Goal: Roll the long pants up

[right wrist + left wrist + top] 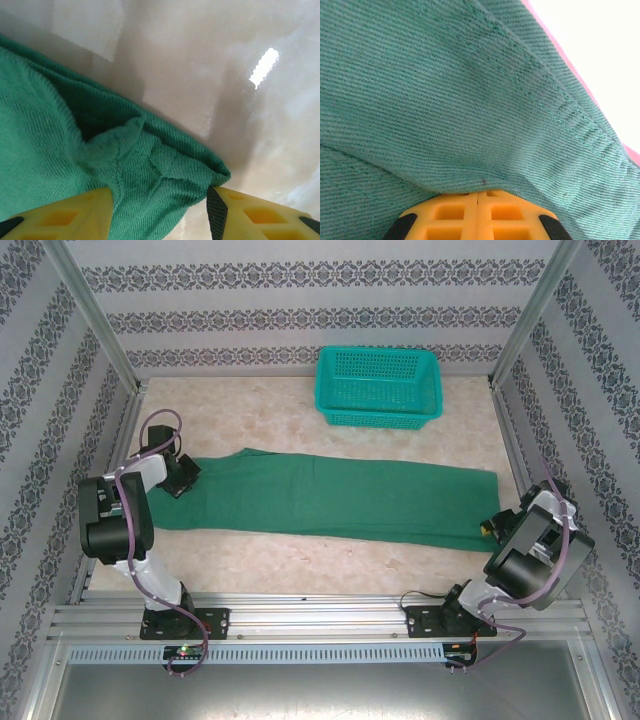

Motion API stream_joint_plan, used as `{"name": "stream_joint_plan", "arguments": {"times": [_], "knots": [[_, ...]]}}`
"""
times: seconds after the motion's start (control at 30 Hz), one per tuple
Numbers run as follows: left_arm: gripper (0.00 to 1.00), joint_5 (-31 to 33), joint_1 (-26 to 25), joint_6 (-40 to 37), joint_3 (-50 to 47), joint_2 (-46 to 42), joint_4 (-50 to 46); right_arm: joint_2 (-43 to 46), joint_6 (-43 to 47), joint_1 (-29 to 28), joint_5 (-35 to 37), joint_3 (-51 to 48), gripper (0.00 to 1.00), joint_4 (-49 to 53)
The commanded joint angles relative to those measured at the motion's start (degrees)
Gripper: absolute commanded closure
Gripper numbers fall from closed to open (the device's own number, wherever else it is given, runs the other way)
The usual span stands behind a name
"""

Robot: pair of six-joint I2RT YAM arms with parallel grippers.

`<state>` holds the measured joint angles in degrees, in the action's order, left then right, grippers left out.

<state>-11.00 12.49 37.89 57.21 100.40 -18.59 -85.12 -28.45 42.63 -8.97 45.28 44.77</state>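
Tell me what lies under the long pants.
The long pants lie stretched out on the beige tabletop, which shows bare around their edges. Anything beneath the fabric itself is covered and cannot be seen; from above they look flat, with no bulge hinting at a hidden object.

The black-and-white jointed left arm (118,525) bends up from its base and reaches forward. Its tip, the left gripper (477,196), has its yellow plastic fingers (455,215) pressed flat together, pinching a fold of the dark green fabric long pants (460,100). The matching right arm (530,558) leans outward with its wrist tipped down. The right gripper (160,197) holds its yellow fingers (75,215) parted, with the cloth's corner between them.
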Motion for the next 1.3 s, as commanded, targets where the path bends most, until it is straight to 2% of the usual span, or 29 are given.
{"name": "stream_joint_plan", "arguments": {"times": [0.0,0.1,0.17,0.2,0.27,0.3,0.43,0.57,0.73,0.87,0.9,0.93,1.0,1.07,1.1,1.13,1.17,1.27], "knots": [[1.0,-0.9,0.4,-0.5,1.0,3.1,2.1,-2.0,0.5,0.3,1.0,1.3,0.45,-0.8],[1.0,-2.3,0.4,-0.6,2.0,4.6,2.3,-4.0,0.3,0.3,0.0,1.6,0.46,-2.0],[1.0,-2.8,0.4,-0.4,2.1,5.0,2.9,-4.9,-0.2,0.3,-0.3,1.6,0.54,-3.5],[1.0,-3.0,0.4,-0.4,2.2,5.4,3.0,-5.6,-0.2,0.4,-0.7,1.6,0.63,-4.4],[1.0,-3.3,0.4,-0.6,2.5,5.9,3.0,-7.1,-0.8,0.4,-1.2,2.1,0.91,-5.8],[1.0,-3.5,0.4,-0.7,2.7,6.1,2.9,-7.9,-0.9,0.4,-1.7,2.7,1.0,-6.5],[1.0,-2.5,0.4,-0.8,1.8,4.5,2.0,-6.6,-2.4,0.3,-2.0,4.7,1.0,-8.5],[1.0,1.7,0.6,-0.3,-0.2,-0.1,-0.2,-0.3,-3.1,0.4,1.9,7.9,1.0,-7.7],[1.0,3.4,2.1,1.4,-3.9,-6.1,-2.8,6.3,-3.5,0.7,5.9,11.6,1.0,-6.1],[1.0,4.8,2.2,2.2,-7.3,-13.8,-3.4,7.3,-5.6,-0.7,-0.7,9.5,1.0,-9.2],[1.0,4.5,2.2,2.1,-7.8,-15.8,-3.4,7.6,-6.3,-2.2,-2.8,9.0,1.0,-10.4],[0.92,4.1,2.2,1.9,-7.9,-17.6,-3.3,8.4,-7.0,-4.9,-3.3,8.5,1.0,-11.0],[0.64,1.9,2.1,0.9,-8.3,-20.1,-1.7,10.4,-7.4,-11.1,-3.3,8.1,1.0,-12.4],[0.53,-0.8,2.1,0.2,-9.2,-21.5,1.4,12.9,-7.9,-19.9,-1.3,8.5,1.0,-13.2],[0.54,-2.1,2.2,0.1,-9.6,-21.9,2.7,13.9,-8.1,-25.2,0.2,9.2,1.0,-13.3],[0.66,-3.3,2.2,-0.1,-9.9,-21.9,3.8,14.5,-8.3,-30.7,1.8,10.2,1.0,-13.2],[0.98,-3.6,2.2,0.3,-9.6,-21.8,3.4,14.8,-8.6,-35.1,2.8,11.0,1.0,-13.3],[1.0,-4.7,2.2,-0.2,-8.8,-20.6,2.7,13.9,-9.3,-50.3,7.1,14.2,1.0,-12.9]]}}
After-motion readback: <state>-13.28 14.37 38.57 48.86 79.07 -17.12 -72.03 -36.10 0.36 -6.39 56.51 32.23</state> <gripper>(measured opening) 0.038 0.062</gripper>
